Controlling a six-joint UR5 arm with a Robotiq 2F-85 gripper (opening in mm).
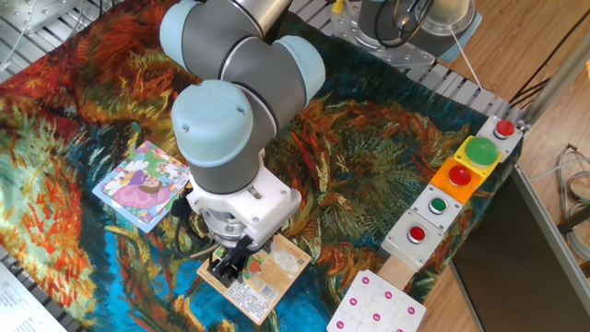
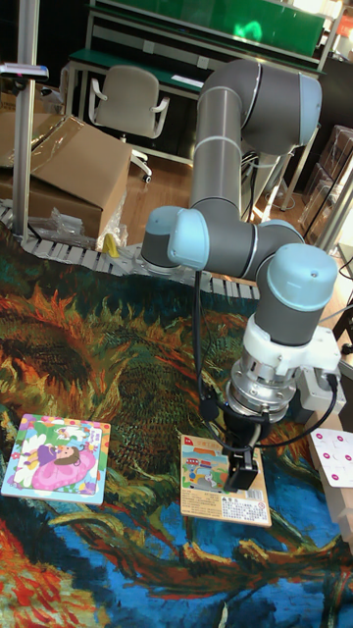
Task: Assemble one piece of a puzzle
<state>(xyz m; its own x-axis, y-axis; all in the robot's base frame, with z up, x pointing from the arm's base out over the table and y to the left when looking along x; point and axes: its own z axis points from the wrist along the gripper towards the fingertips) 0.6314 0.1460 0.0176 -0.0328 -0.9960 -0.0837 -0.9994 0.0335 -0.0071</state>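
The puzzle [image 1: 138, 183] [image 2: 57, 457], a pastel square with a pink-purple figure, lies flat on the patterned cloth at the left. To its right lies an orange printed card [image 1: 267, 277] [image 2: 201, 486]. My gripper [image 1: 229, 266] [image 2: 241, 469] points straight down over the card's left part in the fixed view. Its dark fingers are slightly apart and almost on the card's surface. I cannot make out the piece, because the fingers and wrist cover that spot on the card.
A white board with pink dots [image 1: 376, 309] [image 2: 338, 453] lies at the near right. A button box [image 1: 456, 184] with red and green buttons runs along the right edge. The arm's big grey-blue joints [image 1: 217, 129] overhang the cloth between puzzle and card.
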